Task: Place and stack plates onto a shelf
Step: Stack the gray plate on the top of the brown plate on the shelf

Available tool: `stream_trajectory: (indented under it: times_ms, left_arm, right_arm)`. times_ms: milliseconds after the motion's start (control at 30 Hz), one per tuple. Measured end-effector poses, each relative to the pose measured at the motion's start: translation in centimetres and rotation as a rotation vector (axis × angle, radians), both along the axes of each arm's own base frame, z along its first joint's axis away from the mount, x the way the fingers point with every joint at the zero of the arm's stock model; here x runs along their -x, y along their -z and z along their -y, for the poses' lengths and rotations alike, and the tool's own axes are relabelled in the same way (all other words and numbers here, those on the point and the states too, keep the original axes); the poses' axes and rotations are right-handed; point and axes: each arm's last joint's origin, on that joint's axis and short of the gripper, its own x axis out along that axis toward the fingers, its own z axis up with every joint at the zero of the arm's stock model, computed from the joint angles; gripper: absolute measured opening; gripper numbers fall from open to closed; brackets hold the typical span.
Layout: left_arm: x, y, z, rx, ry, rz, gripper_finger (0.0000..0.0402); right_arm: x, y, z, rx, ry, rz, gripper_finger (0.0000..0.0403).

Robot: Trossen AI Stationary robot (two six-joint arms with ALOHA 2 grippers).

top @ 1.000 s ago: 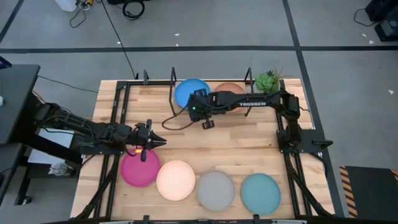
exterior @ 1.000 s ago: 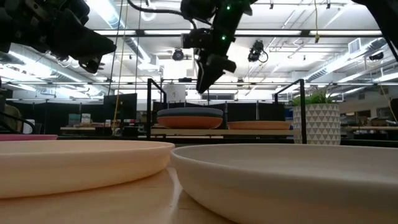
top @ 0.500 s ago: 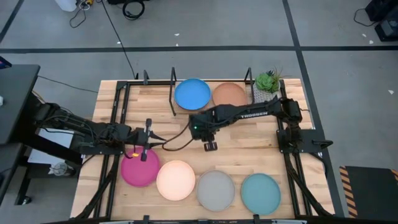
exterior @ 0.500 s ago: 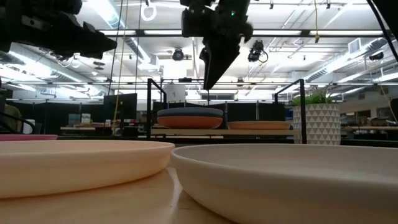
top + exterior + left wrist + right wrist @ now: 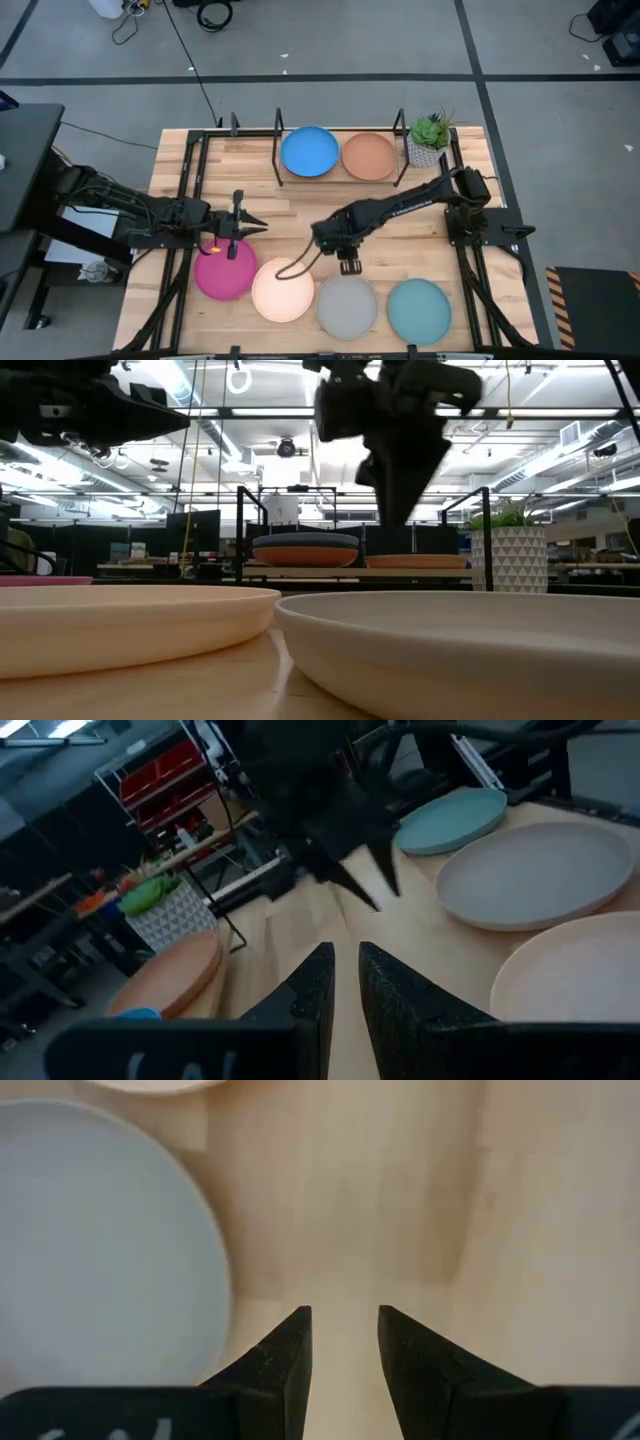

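Observation:
The shelf (image 5: 340, 178), black rods around a wooden board, stands at the far edge. It holds a stack topped by the blue plate (image 5: 309, 152) and, beside it, the tan plate (image 5: 368, 156). In the low view an orange plate (image 5: 305, 556) shows under the blue one. The magenta (image 5: 222, 273), cream (image 5: 282, 290), grey (image 5: 346, 305) and light teal (image 5: 419, 311) plates lie flat in a near row. My left gripper (image 5: 256, 222) hovers shut above the magenta plate's far rim. My right gripper (image 5: 349, 266) hangs open, pointing down, just beyond the grey plate (image 5: 100, 1250).
A small potted green plant (image 5: 430, 130) stands at the shelf's right end. Black frame rails run along the table's left (image 5: 190, 200) and right (image 5: 462, 220) sides. Bare wood (image 5: 300, 205) lies between the shelf and the near row of plates.
My right gripper has drawn away from the blue plate on the shelf and swept toward the near edge. It now stands over the wood just beyond the grey plate, pointing down. The plates have stayed put.

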Motion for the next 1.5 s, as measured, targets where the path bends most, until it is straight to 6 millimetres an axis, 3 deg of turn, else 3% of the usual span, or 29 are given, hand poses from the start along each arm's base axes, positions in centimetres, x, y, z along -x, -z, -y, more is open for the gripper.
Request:
stream_trajectory:
  times_ms: [267,467,767,1067,1333,1500]
  left_arm:
    - [0.0,-0.1,0.0,-0.042,0.004,0.013,0.0057]
    - [0.0,-0.3,0.0,-0.05,0.005,0.028,0.0057]
    - [0.0,-0.2,0.0,-0.079,0.007,0.028,0.0057]
    - [0.0,-0.2,0.0,-0.155,0.013,0.03,0.0057]
    - [0.0,-0.2,0.0,-0.2,0.017,0.026,0.0057]
    - [0.0,-0.2,0.0,-0.225,0.019,0.028,0.0057]
  right_arm:
    - [1.4,2.9,-2.5,-0.068,0.093,-0.041,0.0123]
    - [1.9,3.5,-4.0,-0.074,0.087,-0.045,0.0123]
    - [1.6,3.4,-4.3,-0.078,0.064,0.002,0.0123]
    - [2.4,3.5,-6.0,-0.018,0.085,-0.004,0.0123]
    - [3.9,5.9,-5.9,0.004,0.132,-0.053,0.0123]
    - [4.4,6.2,-5.3,0.052,0.179,-0.105,0.0123]
